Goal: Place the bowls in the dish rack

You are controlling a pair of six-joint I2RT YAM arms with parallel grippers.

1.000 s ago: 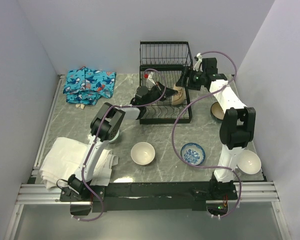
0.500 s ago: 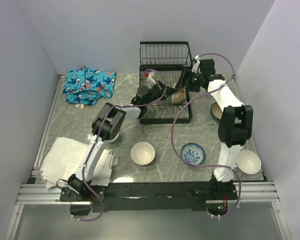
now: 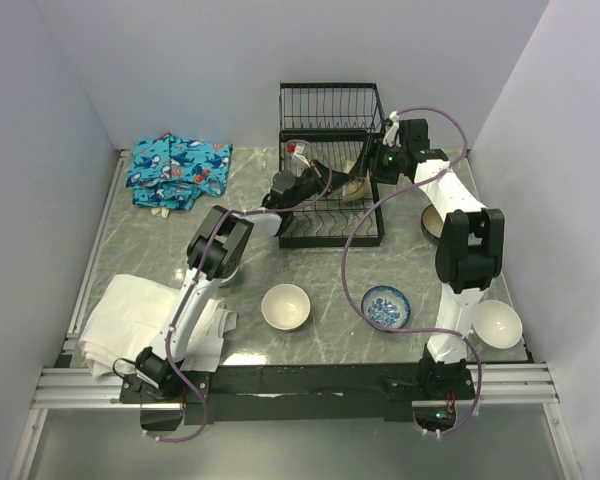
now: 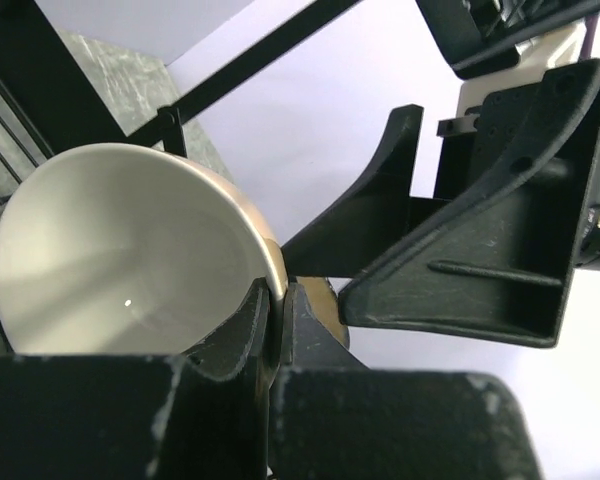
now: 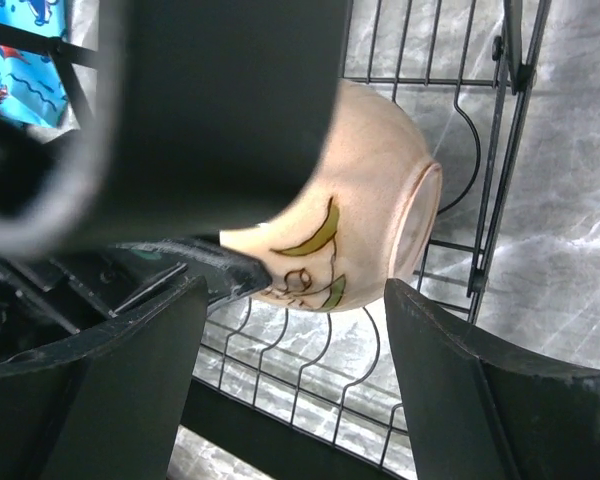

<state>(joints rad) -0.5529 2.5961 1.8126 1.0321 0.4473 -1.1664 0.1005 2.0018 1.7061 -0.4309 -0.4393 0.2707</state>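
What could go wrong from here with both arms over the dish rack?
The left gripper pinches the bowl only at its rim, so it might twist or slip onto the dish rack wires. The open right gripper straddles the same bowl, close to the left one; they may bump.

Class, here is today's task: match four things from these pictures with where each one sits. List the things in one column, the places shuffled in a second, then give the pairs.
Things
1. blue-and-white patterned bowl
2. leaf-painted bowl
3. blue printed cloth
4. white towel

Places
A. far left corner of the table
B. in the dish rack, rim pinched by the left tool
C. near left corner of the table
D. on the table, right of the cream bowl

Pairs: 1-D, 2-B, 3-A, 4-C
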